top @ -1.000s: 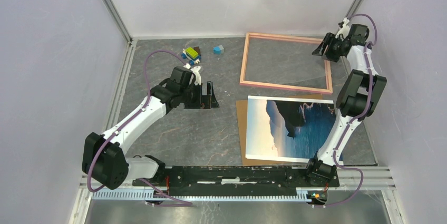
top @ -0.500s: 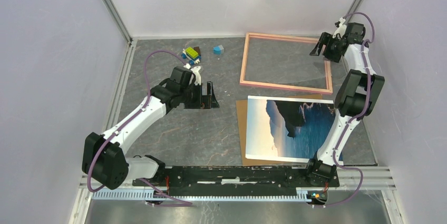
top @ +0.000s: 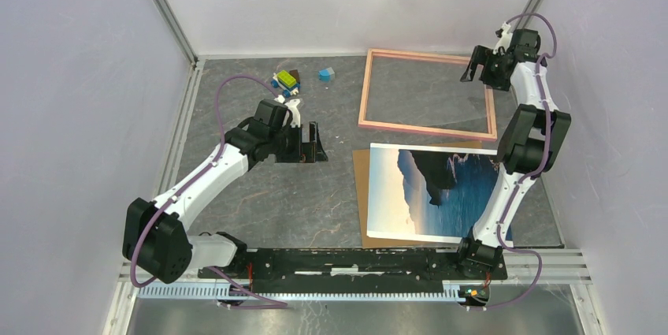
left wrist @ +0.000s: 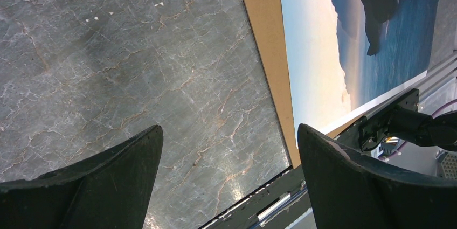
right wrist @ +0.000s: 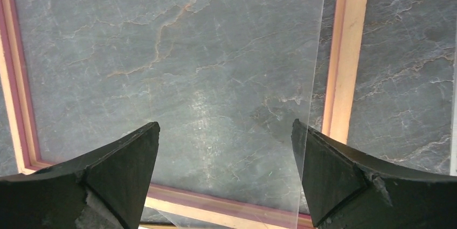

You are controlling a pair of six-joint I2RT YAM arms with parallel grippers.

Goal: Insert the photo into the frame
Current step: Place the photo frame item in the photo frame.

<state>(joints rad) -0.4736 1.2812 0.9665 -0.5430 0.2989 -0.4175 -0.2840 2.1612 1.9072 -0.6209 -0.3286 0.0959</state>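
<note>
The frame, a thin-railed pink-salmon rectangle, lies flat at the far right of the worktop, with grey surface showing through its opening. The photo, dark cliffs over blue sea under a pale sky with a white border, lies face up just nearer. It rests on a brown board whose left strip shows.

1 frame, 1 photo, 1 brown board, 1 clear sheet

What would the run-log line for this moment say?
left gripper: open, above table | right gripper: open, above frame | photo: flat on brown board, outside frame | step: photo not yet inserted
</note>
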